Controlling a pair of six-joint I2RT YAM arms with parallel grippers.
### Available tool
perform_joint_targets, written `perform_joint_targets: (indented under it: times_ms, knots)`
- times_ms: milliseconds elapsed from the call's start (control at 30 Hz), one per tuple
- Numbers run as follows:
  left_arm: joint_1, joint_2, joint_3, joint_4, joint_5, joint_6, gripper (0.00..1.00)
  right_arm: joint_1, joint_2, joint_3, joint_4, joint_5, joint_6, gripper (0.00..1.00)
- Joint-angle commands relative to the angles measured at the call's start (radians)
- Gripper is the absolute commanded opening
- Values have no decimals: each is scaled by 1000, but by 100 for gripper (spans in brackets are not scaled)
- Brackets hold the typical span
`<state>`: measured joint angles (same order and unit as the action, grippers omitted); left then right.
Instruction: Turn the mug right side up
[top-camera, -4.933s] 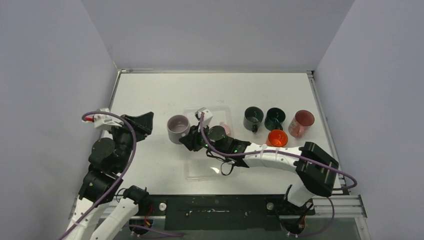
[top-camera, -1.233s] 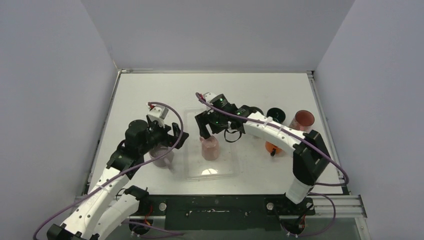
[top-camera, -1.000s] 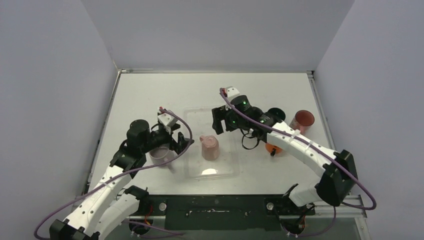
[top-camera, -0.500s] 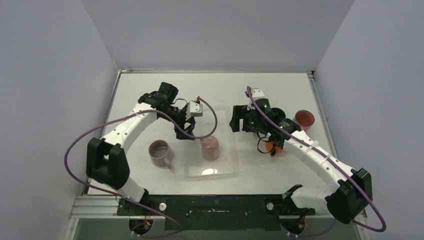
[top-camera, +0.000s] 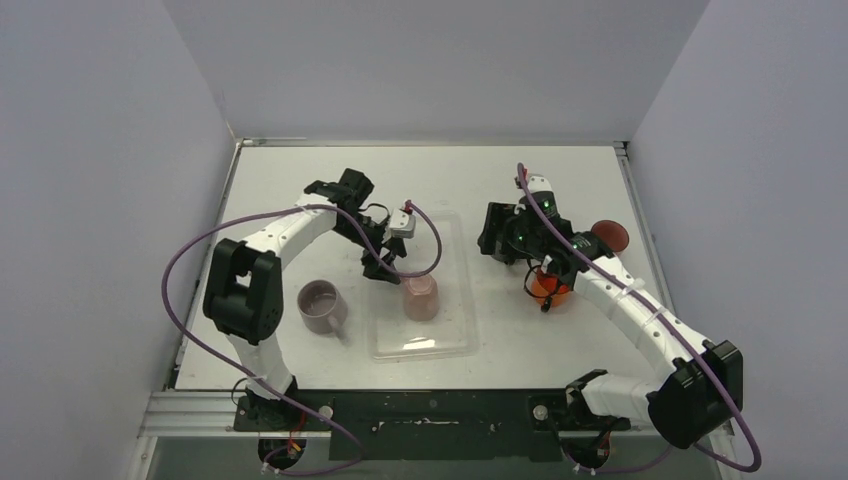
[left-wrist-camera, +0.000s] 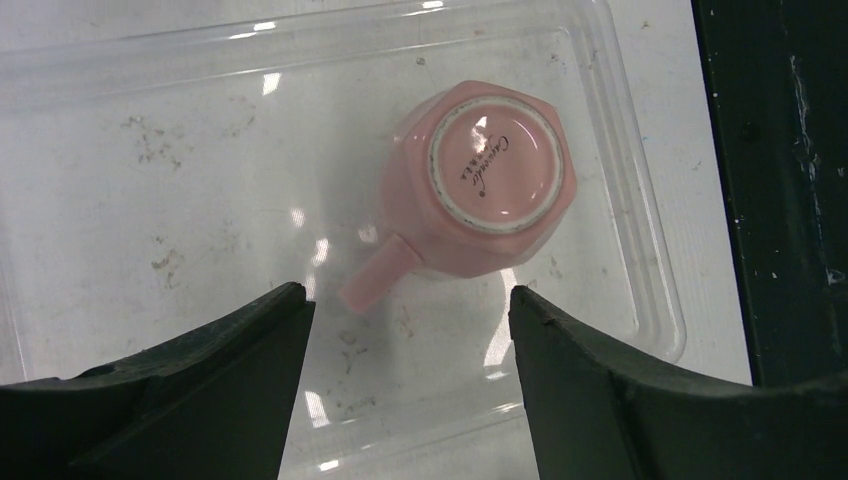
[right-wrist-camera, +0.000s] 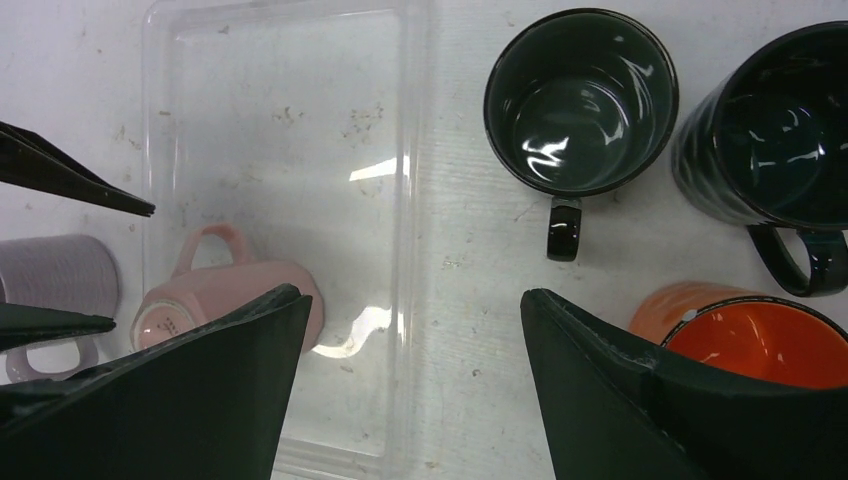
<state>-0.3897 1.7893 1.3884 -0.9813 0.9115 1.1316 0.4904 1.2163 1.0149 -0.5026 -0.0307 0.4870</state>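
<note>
left claw (left-wrist-camera: 405, 300) wide open, empty, over pink mug (left-wrist-camera: 490, 185) | right claw (right-wrist-camera: 410, 295) wide open, empty, over table (top-camera: 300, 180) just right of clear tray (left-wrist-camera: 200, 120) | pink mug: 1, base up, inside tray | left of tray: 1 lilac mug (top-camera: 322, 304) | right of tray: 2 dark green mugs (right-wrist-camera: 580, 100) (right-wrist-camera: 770, 130), 1 orange cup (right-wrist-camera: 760, 345), 1 red tumbler (top-camera: 608, 236) | right wrist view shows both dark mugs, covered by the right arm in top view; both wrist views show the pink mug's base stamp

In the near half of the tray (left-wrist-camera: 150, 150), a mug (left-wrist-camera: 490, 190), bottom up; left of it, on the table (top-camera: 300, 180), a second mug (top-camera: 320, 305); right, seemingly four cups (right-wrist-camera: 580, 100).
</note>
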Motion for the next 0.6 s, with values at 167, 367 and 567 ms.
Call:
perform_joint_targets:
  times_ms: [167,367,567]
  knots:
    - [-17,135,150,-123,91,178,70,-64,-32,-4,-25,26,44,78]
    - [-51,175,130,-186,79,221,67,-89,-47,-18,-28,28,40,78]
    - [-102,154,89,-90,-2,126,65,-104,-39,-9,-30,25,23,77]
